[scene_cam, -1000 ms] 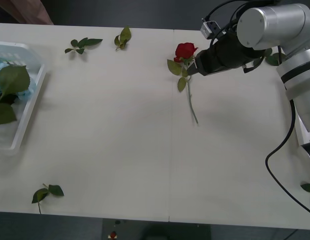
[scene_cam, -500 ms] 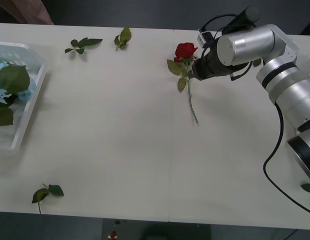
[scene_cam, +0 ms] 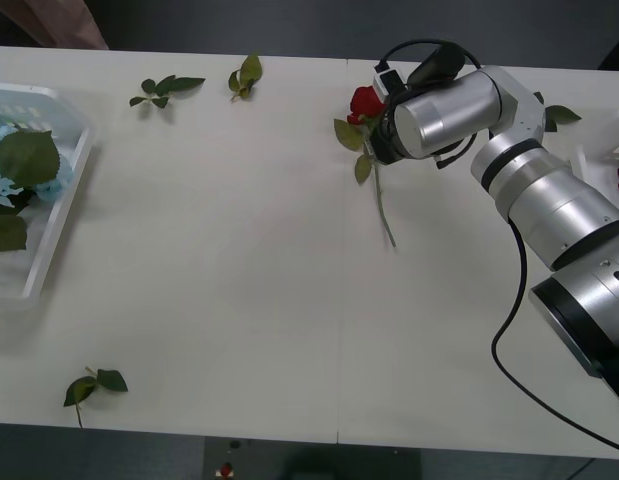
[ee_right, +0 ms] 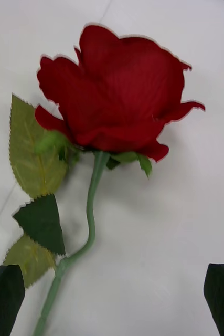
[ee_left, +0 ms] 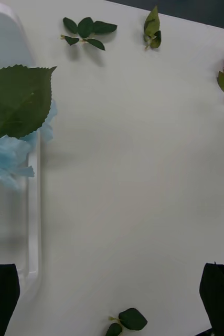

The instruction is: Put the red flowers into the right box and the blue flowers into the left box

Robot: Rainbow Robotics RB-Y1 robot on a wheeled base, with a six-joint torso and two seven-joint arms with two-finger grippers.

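Trouble could come if the right end effector point(ee_right: 114, 299), black fingers wide open, pinches only a leaf; the deep-red rose point(ee_right: 114, 94) would slip onto the white tabletop point(scene_cam: 239, 280).

Blue flowers point(scene_cam: 14, 170) in left box point(scene_cam: 59, 215) — rose point(scene_cam: 369, 102) just right of centre.

The right arm's wrist covers part of the red rose point(scene_cam: 366, 101) near the desk's far edge, hiding where the right gripper meets it. The left box point(scene_cam: 59, 215) runs off the front view's left side with the blue flowers point(scene_cam: 1, 185). The right box point(scene_cam: 594, 150) is mostly cut off at the right side.
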